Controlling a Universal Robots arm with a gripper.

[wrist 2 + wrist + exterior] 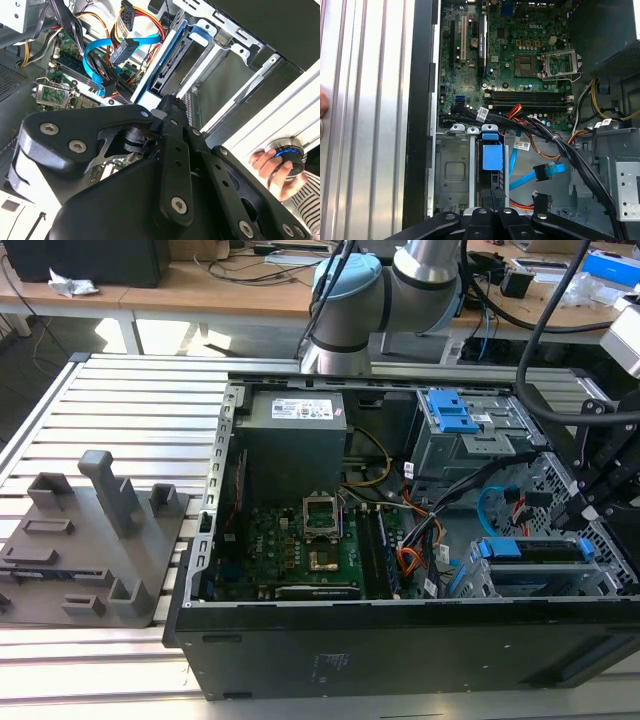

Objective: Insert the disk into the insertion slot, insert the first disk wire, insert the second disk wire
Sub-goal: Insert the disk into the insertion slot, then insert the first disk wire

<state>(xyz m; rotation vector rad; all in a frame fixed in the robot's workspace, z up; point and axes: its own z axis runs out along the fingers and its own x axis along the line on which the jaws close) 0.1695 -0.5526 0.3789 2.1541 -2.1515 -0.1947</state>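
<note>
The disk [490, 156] sat in the insertion slot [451, 172], the tool [493, 199] just beside its end; the tool was pressed together; the second disk wire [542, 174] looped near the slot; in the exterior view the power supply [290, 465] bore a white label [303, 408]; in the second wrist view a person's hand [270, 167] gripped a blue-lit knob [286, 152].

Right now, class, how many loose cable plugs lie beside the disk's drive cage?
2. In the first wrist view: the light-blue flat cable's plug and the orange-red wire bundle's plug, both beside the disk's blue carrier. More may hide under the black cables.
</note>
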